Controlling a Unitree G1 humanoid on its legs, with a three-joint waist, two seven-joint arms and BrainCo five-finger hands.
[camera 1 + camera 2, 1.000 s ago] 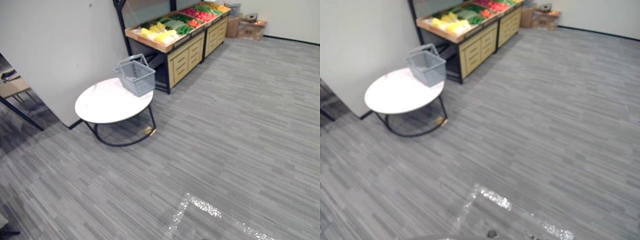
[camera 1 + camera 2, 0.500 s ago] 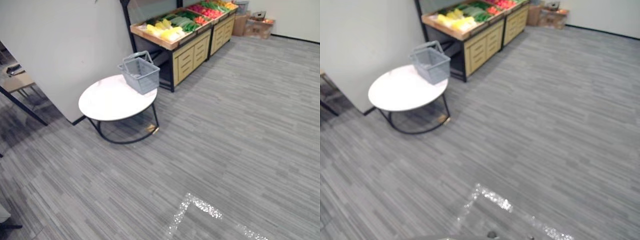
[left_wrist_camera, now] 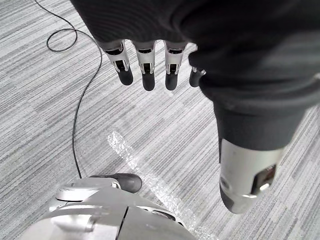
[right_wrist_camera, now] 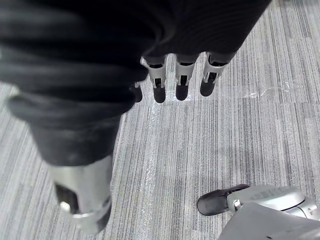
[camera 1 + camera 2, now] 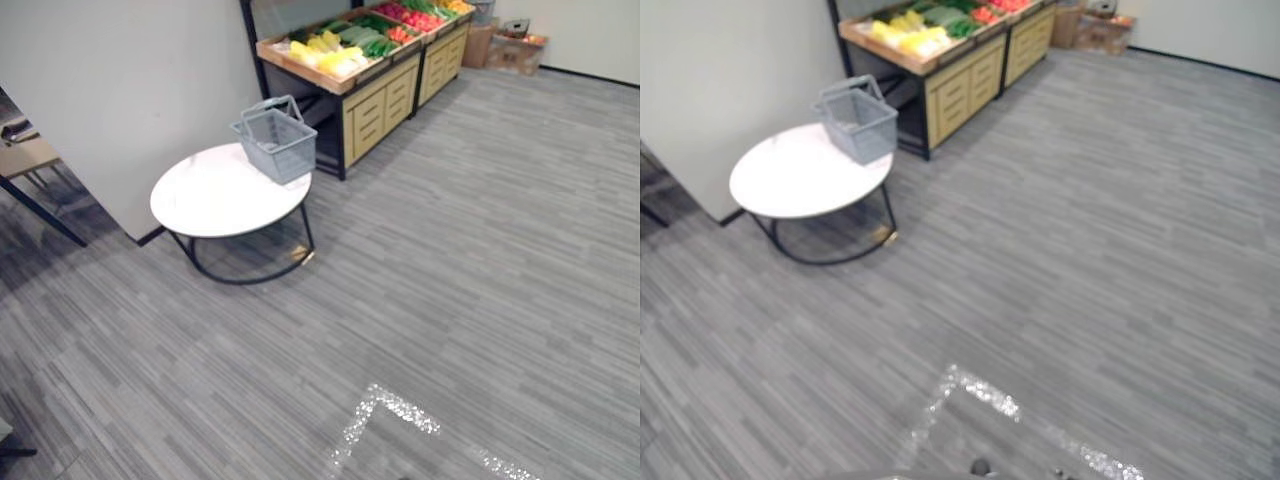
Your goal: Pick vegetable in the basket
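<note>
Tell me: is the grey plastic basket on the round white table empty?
It looks empty: only its own mesh walls show inside the grey plastic basket.

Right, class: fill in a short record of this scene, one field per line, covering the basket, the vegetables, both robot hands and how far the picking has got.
basket: grey, on the round white table, at the edge nearest the stand
vegetables: yellow, green and red, on the wooden stand
left hand: open, empty, above the floor
right hand: open, empty, above the floor
stage: nothing picked yet
</note>
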